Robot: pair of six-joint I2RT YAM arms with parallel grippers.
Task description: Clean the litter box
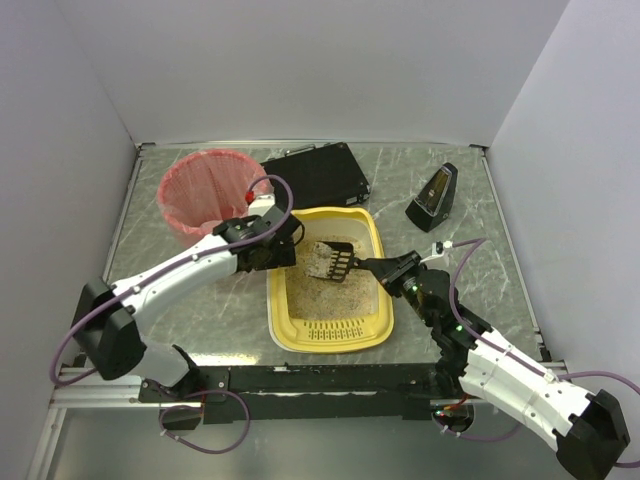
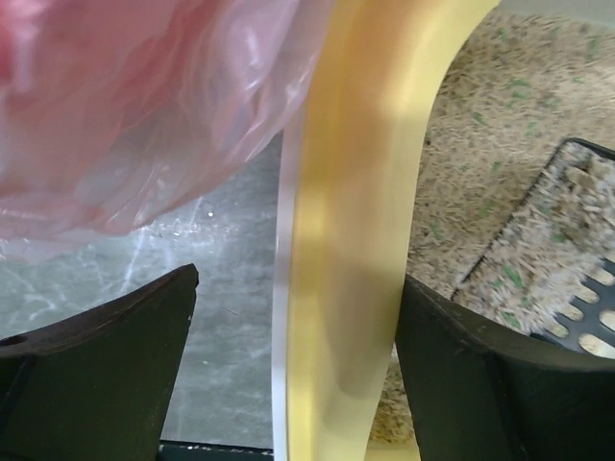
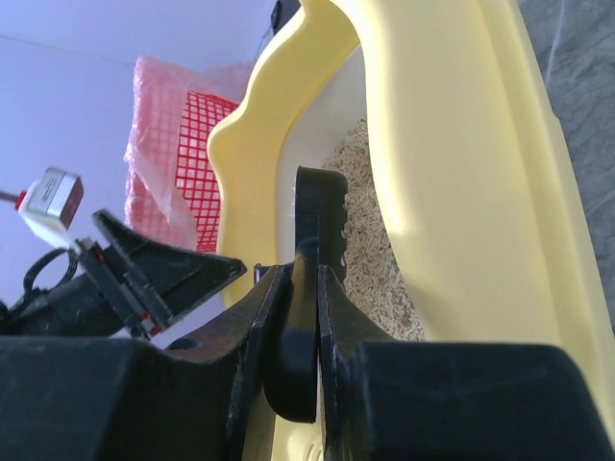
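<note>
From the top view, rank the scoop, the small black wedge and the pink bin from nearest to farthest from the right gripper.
1. The scoop: held in the right gripper, over the litter box.
2. The small black wedge: behind the gripper, toward the back right.
3. The pink bin: back left, beyond the litter box.

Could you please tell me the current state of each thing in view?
litter box: part filled with litter.
scoop: loaded with litter, over the box.
left gripper: open, straddling the box's rim.
right gripper: shut on scoop handle.
bin: upright, open-topped.
black case: lying flat, closed.
black wedge: standing upright.
</note>
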